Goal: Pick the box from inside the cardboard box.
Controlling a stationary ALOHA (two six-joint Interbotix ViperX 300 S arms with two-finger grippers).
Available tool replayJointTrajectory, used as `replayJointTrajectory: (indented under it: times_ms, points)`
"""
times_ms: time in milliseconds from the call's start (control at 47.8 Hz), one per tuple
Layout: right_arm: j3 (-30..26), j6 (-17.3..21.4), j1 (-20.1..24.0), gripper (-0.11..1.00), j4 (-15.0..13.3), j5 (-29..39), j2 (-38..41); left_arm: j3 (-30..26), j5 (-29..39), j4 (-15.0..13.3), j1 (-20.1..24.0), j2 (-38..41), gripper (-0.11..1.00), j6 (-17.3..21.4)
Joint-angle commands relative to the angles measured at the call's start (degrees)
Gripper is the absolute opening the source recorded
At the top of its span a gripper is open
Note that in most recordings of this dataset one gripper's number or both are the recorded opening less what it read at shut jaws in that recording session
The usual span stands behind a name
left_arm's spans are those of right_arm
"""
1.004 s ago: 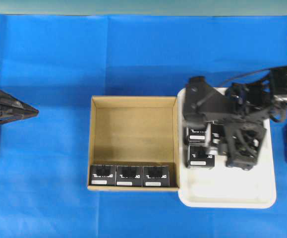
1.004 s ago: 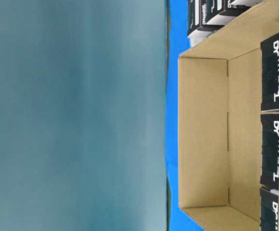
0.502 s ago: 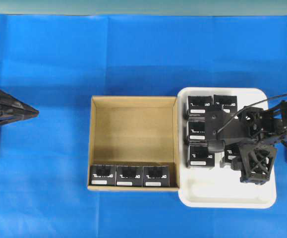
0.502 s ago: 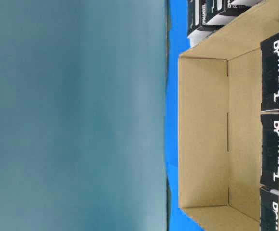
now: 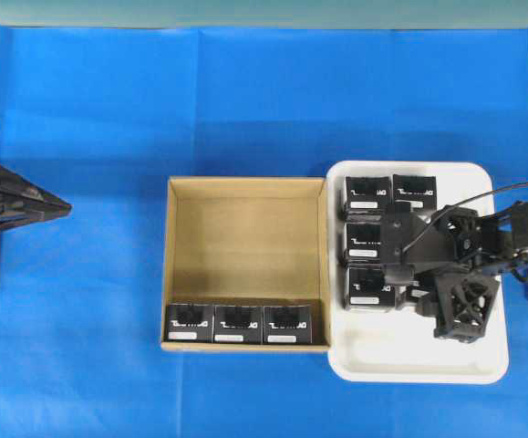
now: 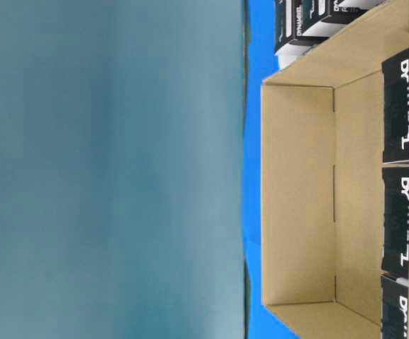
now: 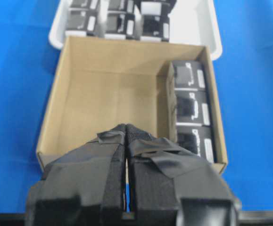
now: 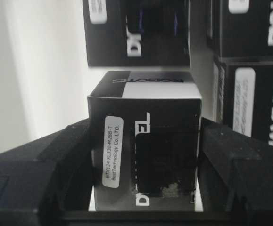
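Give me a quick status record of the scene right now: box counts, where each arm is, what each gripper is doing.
cardboard box: three black cartons in a row along its near wall, rest of floor bare
nearest remaining carton: right end of that row
white tray: holds at least five black cartons; arm hides part
right gripper: over the tray, fingers on either side of one carton
left gripper: fingers together, holding nothing, short of the cardboard box
table cover: blue
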Motion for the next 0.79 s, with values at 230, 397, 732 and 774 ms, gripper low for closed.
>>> replayJointTrajectory:
  times_ms: [230, 397, 732, 774]
  points:
    - [0.44, -0.35, 0.09, 0.62, -0.09, -1.49, 3.25, -0.97, -0.53, 0.09, -0.09, 0.26, -0.02, 0.0]
    - [0.53, 0.0, 0.09, 0.62, -0.09, -2.72, 3.16, -0.97, -0.53, 0.09, -0.09, 0.26, -0.02, 0.0]
    - [-0.18, 0.26, 0.09, 0.63, -0.09, -2.9, 3.25, -0.97, -0.53, 0.09, -0.09, 0.35, -0.02, 0.0]
    - [-0.26, 0.26, 0.09, 0.63, -0.09, -2.81, 3.34, -0.97, -0.53, 0.09, -0.09, 0.35, -0.02, 0.0]
